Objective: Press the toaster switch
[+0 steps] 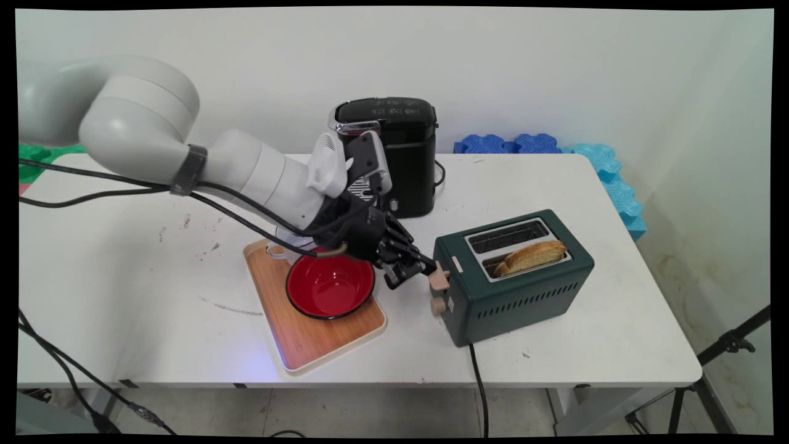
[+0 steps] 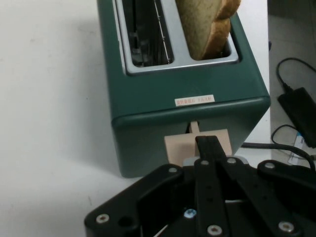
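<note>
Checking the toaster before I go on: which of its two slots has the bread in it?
The slot nearer the table's front edge holds the bread slice; the slot toward the wall is empty, wire guides showing.

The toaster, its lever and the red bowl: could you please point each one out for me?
toaster [image 1: 524, 296], main view, on its green side wall.
lever [image 2: 177, 148], hand view, on the beige tab's left part, beside the gripper [image 2: 210, 143].
red bowl [image 1: 330, 287], main view, on its red inside.
</note>
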Robot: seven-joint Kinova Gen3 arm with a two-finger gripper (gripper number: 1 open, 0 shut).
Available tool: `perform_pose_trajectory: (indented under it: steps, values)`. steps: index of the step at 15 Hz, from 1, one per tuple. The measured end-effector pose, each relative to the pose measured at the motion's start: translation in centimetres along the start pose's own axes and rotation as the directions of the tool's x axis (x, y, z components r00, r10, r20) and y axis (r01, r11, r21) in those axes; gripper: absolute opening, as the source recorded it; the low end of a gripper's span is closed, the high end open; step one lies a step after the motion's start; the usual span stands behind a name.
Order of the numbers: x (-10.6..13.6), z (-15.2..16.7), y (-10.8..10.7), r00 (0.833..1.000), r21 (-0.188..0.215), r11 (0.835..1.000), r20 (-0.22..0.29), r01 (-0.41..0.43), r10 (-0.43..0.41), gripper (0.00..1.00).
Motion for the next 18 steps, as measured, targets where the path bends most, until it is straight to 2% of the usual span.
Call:
perform_pose_trajectory:
  steps: [18]
  values:
    - [-1.0, 3.1, -0.1, 1.0, 0.003, 1.0, 0.018, 0.0, 0.0, 0.0]
